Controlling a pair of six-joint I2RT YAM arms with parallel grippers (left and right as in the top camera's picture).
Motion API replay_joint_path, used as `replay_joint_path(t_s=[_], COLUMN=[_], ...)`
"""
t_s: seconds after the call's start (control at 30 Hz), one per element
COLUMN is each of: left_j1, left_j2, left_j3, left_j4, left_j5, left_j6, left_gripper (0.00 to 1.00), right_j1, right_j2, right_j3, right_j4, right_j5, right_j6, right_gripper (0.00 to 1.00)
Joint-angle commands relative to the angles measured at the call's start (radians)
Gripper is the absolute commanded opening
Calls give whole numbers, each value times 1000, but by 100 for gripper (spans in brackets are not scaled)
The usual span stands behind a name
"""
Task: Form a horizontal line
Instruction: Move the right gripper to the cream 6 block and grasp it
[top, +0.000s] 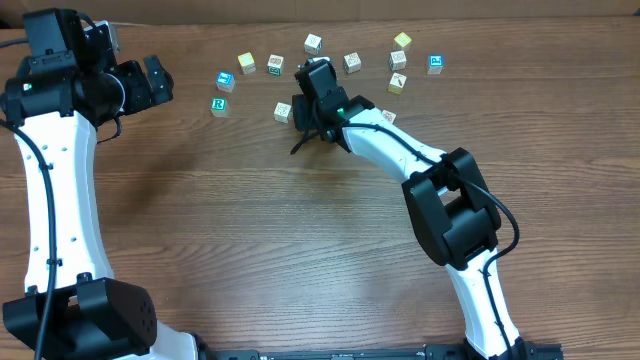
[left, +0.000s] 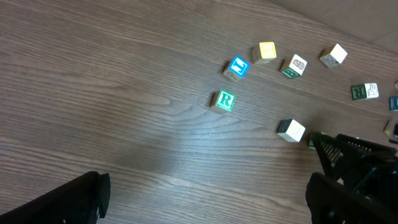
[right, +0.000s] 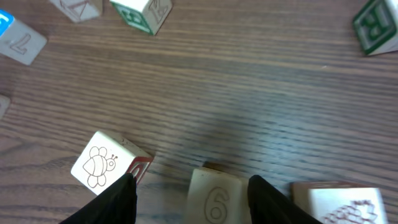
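Small wooden cubes lie scattered and apart, and no horizontal line of touching cubes is in view. The green "R" cube sits left of centre. Just behind it is the blue letter cube. A cream cube rests beside my right gripper. That gripper is low over the table, its jaws either side of a cream "6" cube with a gap on the left. My left gripper hangs wide open at the far left, holding nothing.
A bee-picture cube lies just left of the right fingers, and another cube just to their right. A yellow cube, several more cubes and a blue one line the back of the wooden table.
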Motion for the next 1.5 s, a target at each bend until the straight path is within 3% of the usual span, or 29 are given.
replay_joint_path(t_s=[0.0, 0.27, 0.37, 0.77, 0.93, 1.17, 1.33, 1.47], left_j1=[1, 1, 1, 1, 1, 1, 1, 1], left_j2=[1, 1, 1, 1, 1, 1, 1, 1], left_j3=[17, 17, 17, 17, 17, 17, 17, 17], left_j4=[2, 2, 1, 1, 2, 2, 1, 1], left_j5=[-3, -3, -3, -3, -3, -3, -3, -3], left_j6=[-14, -14, -14, -14, -14, -14, -14, -14], left_gripper=[100, 100, 100, 100, 100, 100, 100, 100], right_j1=[7, 7, 7, 7, 7, 7, 7, 7], right_j2=[36, 38, 38, 38, 38, 38, 16, -33], right_j3=[10, 10, 10, 10, 10, 10, 11, 11], right_j4=[-4, -34, -36, -48, -48, -48, -48, -64], right_j5=[3, 50, 50, 50, 50, 46, 47, 46], right_j6=[11, 11, 11, 11, 11, 11, 11, 11], right_gripper=[55, 55, 62, 63, 52, 45, 21, 21])
